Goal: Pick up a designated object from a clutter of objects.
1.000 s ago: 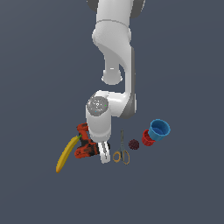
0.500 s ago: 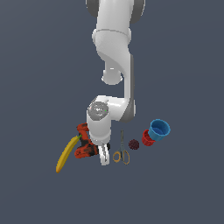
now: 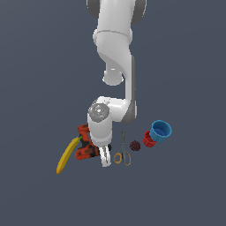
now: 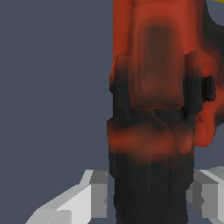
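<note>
We should keep the spread fingers (image 4: 146,197) centred astride the drill (image 4: 157,109), its banana (image 3: 67,155) at nine o'clock, then close.

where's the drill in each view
Exterior view: the drill lies low and toward the exterior view's left, between the banana and the gripper.
Wrist view: the drill fills the middle and one side, close up.
Shared landmark: the white gripper fingers flanking the drill's black end.

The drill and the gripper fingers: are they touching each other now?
Cannot tell. In the wrist view the fingers flank the drill closely, but no clear contact or gap shows.
</note>
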Available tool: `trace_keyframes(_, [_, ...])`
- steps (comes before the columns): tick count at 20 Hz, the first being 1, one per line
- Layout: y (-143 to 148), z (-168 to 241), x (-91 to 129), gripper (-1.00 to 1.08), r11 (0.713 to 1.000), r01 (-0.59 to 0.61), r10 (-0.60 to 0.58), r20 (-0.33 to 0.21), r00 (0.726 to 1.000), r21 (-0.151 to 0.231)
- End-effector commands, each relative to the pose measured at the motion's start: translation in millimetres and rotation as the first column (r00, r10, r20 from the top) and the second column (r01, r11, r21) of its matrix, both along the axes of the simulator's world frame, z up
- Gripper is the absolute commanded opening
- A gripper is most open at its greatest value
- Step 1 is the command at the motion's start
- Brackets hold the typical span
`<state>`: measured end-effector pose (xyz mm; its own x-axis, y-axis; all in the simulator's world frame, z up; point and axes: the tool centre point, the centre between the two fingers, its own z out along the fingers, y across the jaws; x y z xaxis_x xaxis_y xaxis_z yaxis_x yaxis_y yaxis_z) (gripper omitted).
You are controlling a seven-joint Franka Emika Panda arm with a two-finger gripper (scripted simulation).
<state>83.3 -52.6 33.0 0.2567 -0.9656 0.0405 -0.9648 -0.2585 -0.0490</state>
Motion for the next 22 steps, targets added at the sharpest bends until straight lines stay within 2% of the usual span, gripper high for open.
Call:
trace_keyframes(1, [-0.5,-4.8,-2.9,-1.00,1.000,0.000,0.000,-0.008,1.000,-0.001])
trace_keyframes(12, [-6.1,29.3,-1.2,-1.00,1.000,0.000,0.000,-0.001,1.000,0.000])
trace_keyframes(22, [-25.0,119.2,-4.2,-1.00,1.000,0.001,-0.001,-0.003,1.000,0.001])
